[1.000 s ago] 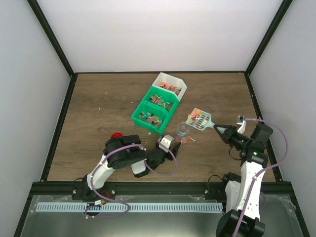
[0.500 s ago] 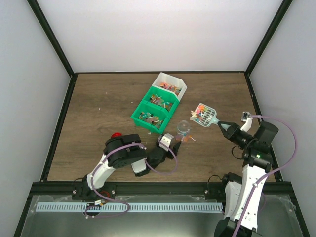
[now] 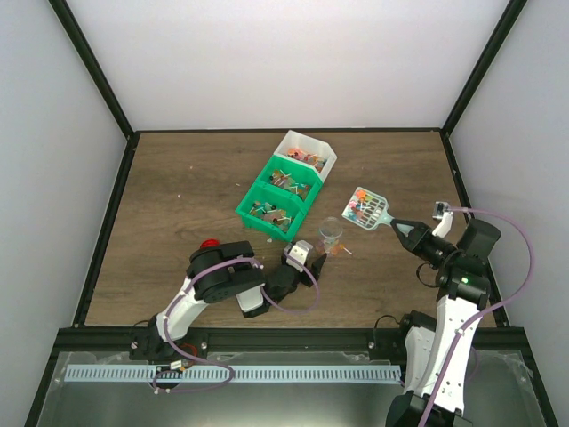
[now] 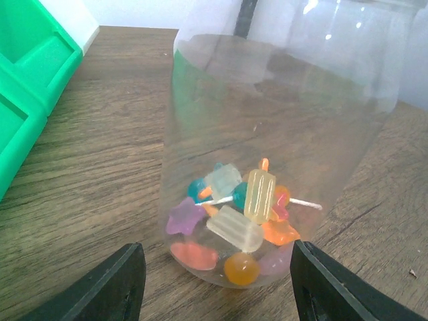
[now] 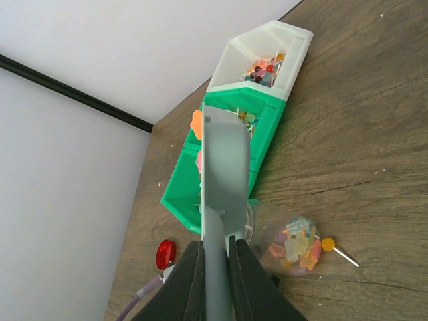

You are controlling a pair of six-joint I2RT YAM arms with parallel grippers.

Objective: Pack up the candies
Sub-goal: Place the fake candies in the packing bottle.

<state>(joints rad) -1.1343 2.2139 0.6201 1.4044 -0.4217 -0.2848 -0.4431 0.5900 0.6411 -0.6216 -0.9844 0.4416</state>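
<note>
Item, candies [image 4: 235,215]: a small heap of mixed colours on the bottom of the clear jar [image 4: 281,100]; the jar stands upright on the wooden table [image 3: 178,196], to the near right of the green bin [image 3: 260,224]; we count further sweets in the green bin's compartments, in the white bin [image 3: 327,165] joined at its far end, and on the head of the scoop [image 3: 367,210]; one lollipop [image 5: 328,245] lies loose on the wood just right of the jar.

Item, left gripper [image 4: 215,267]: low at the table; its jaws stand apart on either side of the jar's base; we cannot tell whether they press its wall.

Item, right gripper [image 5: 215,247]: clenched on the scoop's grey handle; the loaded head is held off the table, to the far right of the jar.

Item, red lid [image 3: 210,245]: flat on the table at the near left, well apart from the jar.
</note>
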